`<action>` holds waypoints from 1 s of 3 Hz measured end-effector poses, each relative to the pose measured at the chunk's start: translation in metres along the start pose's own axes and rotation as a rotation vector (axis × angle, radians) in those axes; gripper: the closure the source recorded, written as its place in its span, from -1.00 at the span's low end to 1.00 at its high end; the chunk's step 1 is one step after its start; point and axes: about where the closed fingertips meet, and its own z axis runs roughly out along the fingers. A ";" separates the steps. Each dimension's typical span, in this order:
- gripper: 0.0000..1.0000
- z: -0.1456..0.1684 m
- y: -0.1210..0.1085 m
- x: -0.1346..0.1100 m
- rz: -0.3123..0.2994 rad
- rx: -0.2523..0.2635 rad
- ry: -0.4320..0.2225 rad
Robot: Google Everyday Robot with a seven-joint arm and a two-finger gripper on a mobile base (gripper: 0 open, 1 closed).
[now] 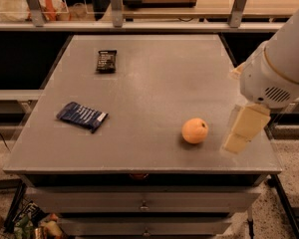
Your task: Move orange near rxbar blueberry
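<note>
The orange (195, 130) is a small round pale-orange fruit with a dark dimple, resting on the grey table (154, 83) near its front right. The rxbar blueberry (81, 116) is a flat dark-blue wrapped bar lying at the front left of the table, far from the orange. My gripper (241, 131) hangs from the white arm (279, 68) at the right, just right of the orange and apart from it, over the table's right edge. It holds nothing that I can see.
A smaller black wrapped bar (106, 61) lies at the back left of the table. A shelf with metal posts (114, 4) runs behind the table. Drawers (144, 203) sit under the front edge.
</note>
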 end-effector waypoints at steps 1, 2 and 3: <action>-1.00 0.023 0.009 -0.012 -0.029 0.003 -0.047; -1.00 0.036 0.012 -0.020 -0.022 -0.012 -0.091; -1.00 0.043 0.018 -0.023 -0.013 -0.035 -0.127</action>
